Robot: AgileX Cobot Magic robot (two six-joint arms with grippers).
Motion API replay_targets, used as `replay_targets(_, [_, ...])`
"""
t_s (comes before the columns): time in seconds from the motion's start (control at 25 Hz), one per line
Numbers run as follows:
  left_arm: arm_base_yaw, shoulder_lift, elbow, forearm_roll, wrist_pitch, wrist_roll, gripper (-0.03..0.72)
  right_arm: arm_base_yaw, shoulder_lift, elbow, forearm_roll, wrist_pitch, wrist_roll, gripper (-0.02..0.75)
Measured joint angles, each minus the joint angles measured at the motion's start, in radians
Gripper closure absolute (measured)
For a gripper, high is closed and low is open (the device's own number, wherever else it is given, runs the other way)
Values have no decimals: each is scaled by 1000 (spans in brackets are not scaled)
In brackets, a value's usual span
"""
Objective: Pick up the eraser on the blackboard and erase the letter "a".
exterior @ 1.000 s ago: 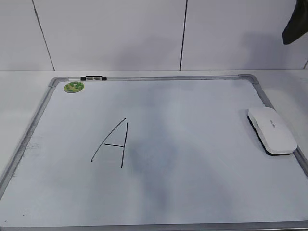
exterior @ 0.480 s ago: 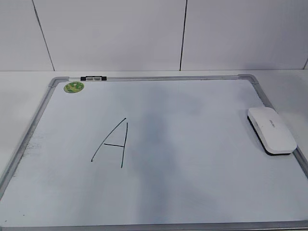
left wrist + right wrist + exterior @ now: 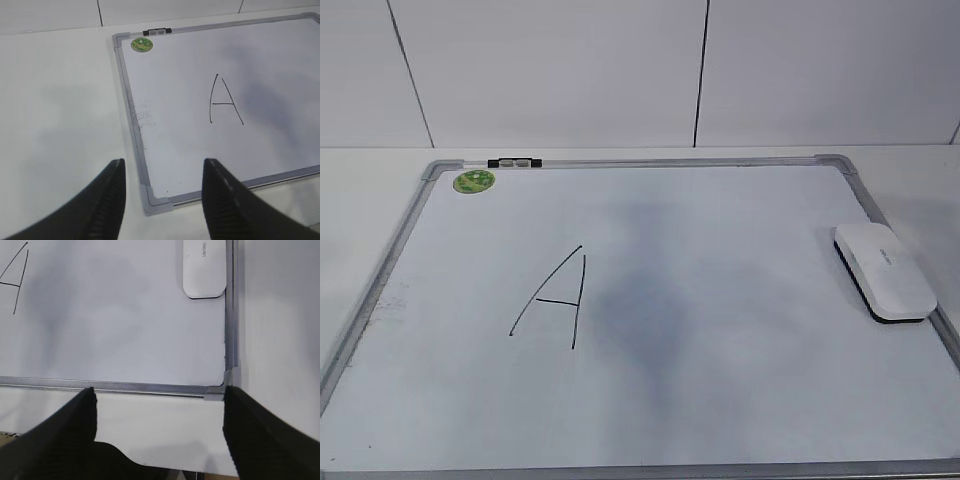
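At about three o'clock on the blackboard [image 3: 720, 330], right against its grey frame, the eraser [image 3: 884, 270] lies flat, white shell up and a thin black felt edge showing underneath. Small grey lettering runs along its top; in the right wrist view it looks like "deli", though it is too small to be sure. Over towards nine o'clock from the board's middle stands the only writing on the surface, an angular capital "A" [image 3: 556, 298] in thin black marker, well apart from the eraser. Up at eleven o'clock sits a round green sticker [image 3: 473, 181], its print unreadable, and just beside it on the top frame a small black-and-silver clip [image 3: 515, 161]. The left gripper [image 3: 161, 200] hangs above the board's near left corner, its fingers spread wide with nothing between them. The right gripper [image 3: 159, 430] hovers above the near right corner, likewise spread wide and empty, with the eraser beyond it.
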Motion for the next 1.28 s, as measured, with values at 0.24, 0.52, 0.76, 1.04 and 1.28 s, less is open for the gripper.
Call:
replay_targets(0.24, [0, -55, 0, 0, 4, -2, 314, 34, -162, 106, 0, 1, 0, 146])
replay_targets(0.52, [0, -158, 71, 0, 4, -2, 317, 36, -416, 207, 0, 9, 0, 146])
replay_targets(0.76, [0, -252, 218, 15, 4, -2, 319, 36, -623, 241, -68, 17, 0, 146])
replay_targets(1.04, [0, -302, 384, 87, 4, -2, 328, 38, -737, 296, -200, 19, 0, 147])
replay_targets(1.28, [0, -333, 406, 108, 2, -2, 328, 38, -739, 396, -211, 22, -5, 154])
